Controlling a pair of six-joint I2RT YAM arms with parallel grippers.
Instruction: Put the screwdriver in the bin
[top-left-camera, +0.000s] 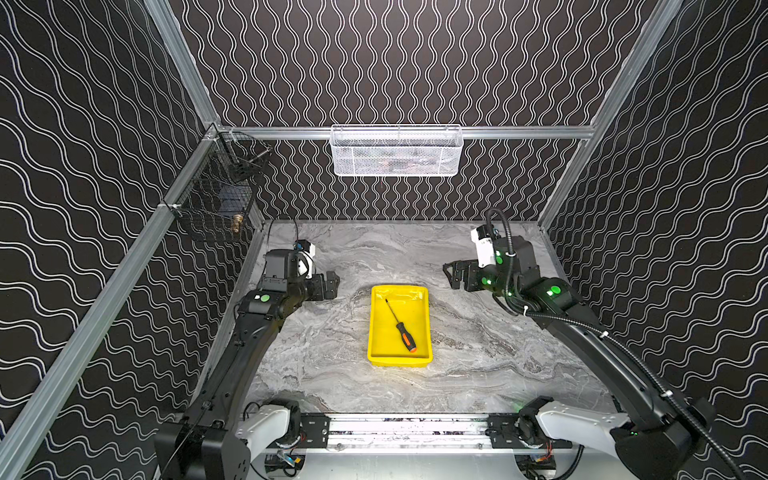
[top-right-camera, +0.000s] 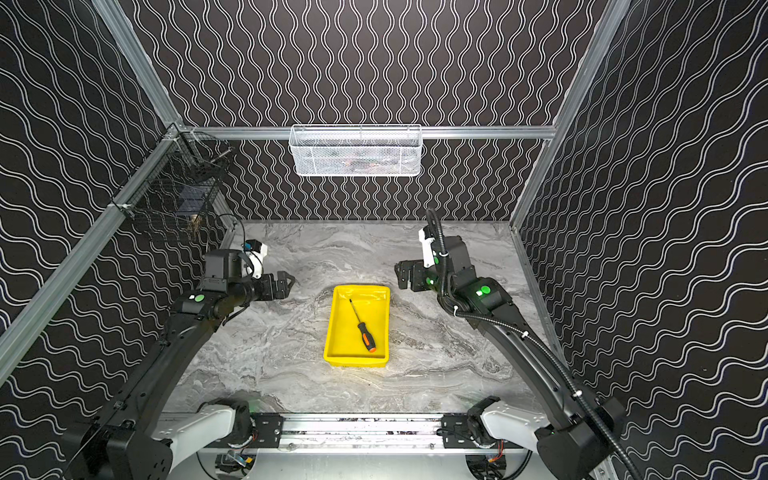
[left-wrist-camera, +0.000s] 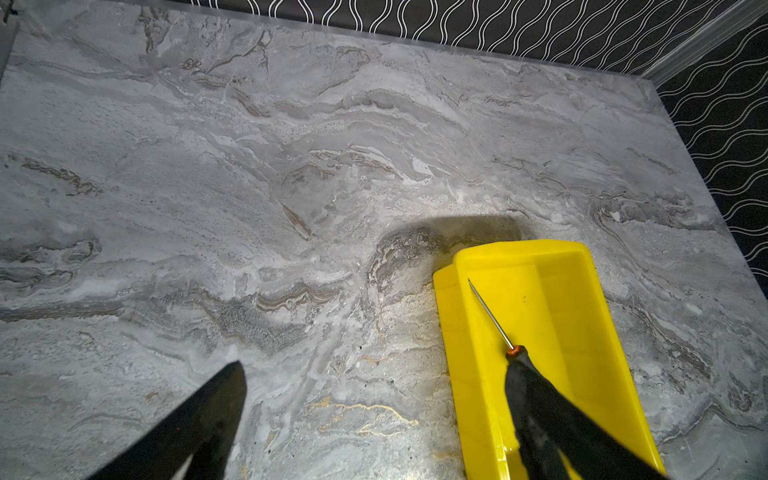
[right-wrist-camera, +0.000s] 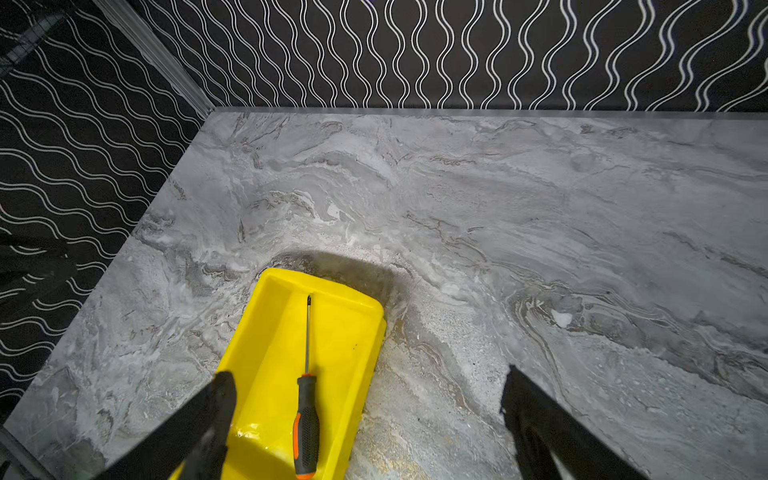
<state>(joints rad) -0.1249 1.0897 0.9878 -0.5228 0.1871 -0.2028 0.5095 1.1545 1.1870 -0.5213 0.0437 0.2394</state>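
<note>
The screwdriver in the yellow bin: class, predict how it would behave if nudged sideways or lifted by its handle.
The screwdriver would probably roll: its handle looks rounded and it lies loose on the glossy floor of the bin. Lifted, it should stay stiff, being a thin metal shaft in a solid handle. The textured black grip likely resists slipping.

Table (left-wrist-camera: 291, 187): grey veined marble surface filling most of the field.
Bin (left-wrist-camera: 582, 332): bright yellow tray resting on the table.
Screwdriver (left-wrist-camera: 492, 316): thin shaft lying inside the bin, orange collar visible. The handle is largely hidden behind one finger.
Left gripper (left-wrist-camera: 376, 370): two black fingers (left-wrist-camera: 208, 415) set wide apart, bare table between them.
Wall (left-wrist-camera: 540, 29): black with white wavy lines, bordering the table.
</note>
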